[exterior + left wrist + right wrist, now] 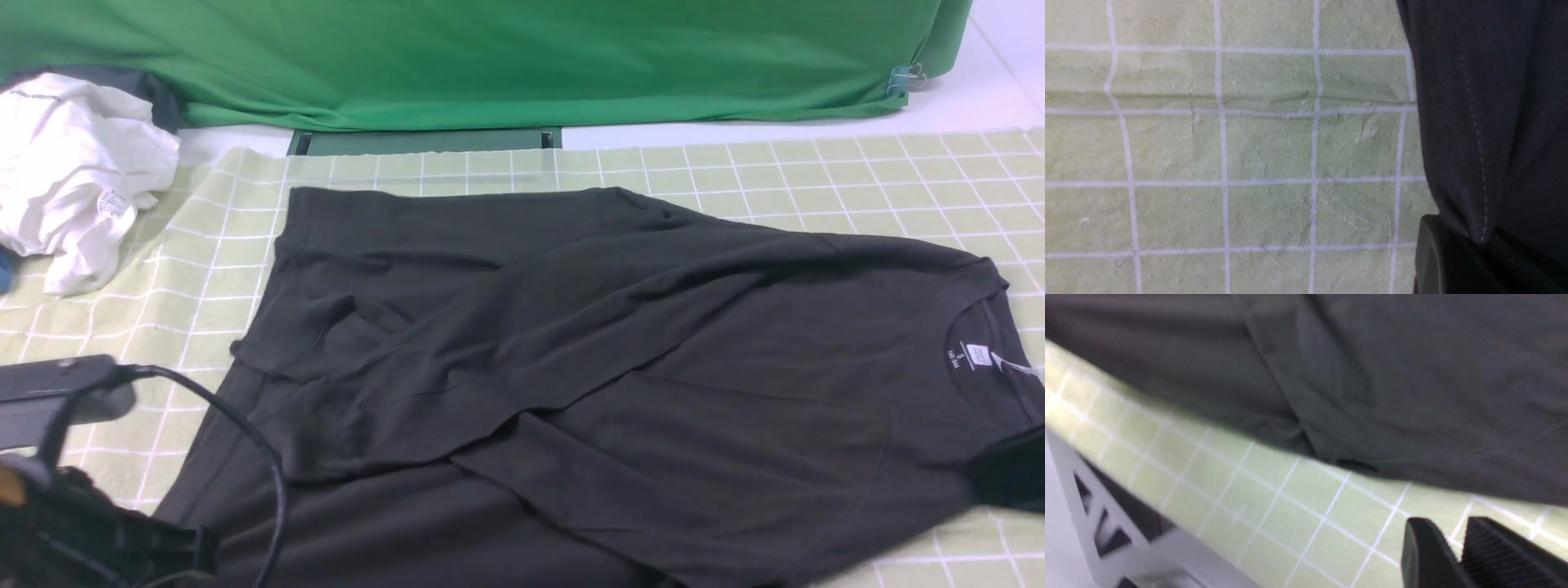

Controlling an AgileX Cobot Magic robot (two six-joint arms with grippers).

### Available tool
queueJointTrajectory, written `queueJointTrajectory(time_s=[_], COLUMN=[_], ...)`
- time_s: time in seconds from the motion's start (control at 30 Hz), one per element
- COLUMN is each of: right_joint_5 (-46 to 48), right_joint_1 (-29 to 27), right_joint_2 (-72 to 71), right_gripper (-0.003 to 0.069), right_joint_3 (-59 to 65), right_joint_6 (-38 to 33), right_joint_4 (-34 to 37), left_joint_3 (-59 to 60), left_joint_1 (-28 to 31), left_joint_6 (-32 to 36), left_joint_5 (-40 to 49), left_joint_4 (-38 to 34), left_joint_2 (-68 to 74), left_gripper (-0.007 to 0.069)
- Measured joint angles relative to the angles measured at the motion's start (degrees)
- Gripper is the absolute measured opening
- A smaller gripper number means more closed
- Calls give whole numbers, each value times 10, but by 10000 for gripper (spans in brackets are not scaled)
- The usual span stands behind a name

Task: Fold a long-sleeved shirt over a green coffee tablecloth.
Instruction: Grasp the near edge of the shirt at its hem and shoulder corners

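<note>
Two sleeves already lie crossed over the body of the long-sleeved shirt (620, 351). It is spread flat on the green coffee tablecloth (735, 175), collar toward 3 o'clock and hem toward 9 o'clock in the front view. By that lie, the sleeve folds look done and folding the body is left. The left gripper (1478, 249), at about 8 o'clock of the shirt, is pressed together, pinching a stitched edge of the black cloth. The right gripper (1447, 531), near 4 o'clock, has its jaws slightly apart and empty, and the shirt's edge lies just beyond them.
</note>
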Motion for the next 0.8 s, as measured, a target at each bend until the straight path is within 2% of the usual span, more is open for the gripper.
queueJointTrajectory(time_s=[0.1,0.17,0.23,0.27,0.4,0.47,0.7,0.8], right_joint_5=[-52,-95,-125,-165,-221,-240,-285,-304], right_joint_1=[71,138,169,214,264,273,277,277], right_joint_2=[37,74,100,137,196,225,334,356], right_gripper=[176,244,297,394,533,568,564,514], right_joint_3=[35,61,73,82,84,84,84,84], right_joint_6=[37,85,108,136,149,152,170,172], right_joint_4=[-47,-100,-123,-156,-186,-191,-219,-221], left_joint_3=[0,0,0,0,0,0,0,0], left_joint_1=[0,0,0,0,0,0,0,0], left_joint_6=[-1,-2,-2,-2,-2,-2,-2,-2], left_joint_5=[5,16,22,27,27,27,27,26], left_joint_4=[0,0,0,0,0,1,4,4], left_joint_2=[-20,-28,-28,-28,-28,-28,-28,-28], left_gripper=[11,11,11,11,11,11,11,11])
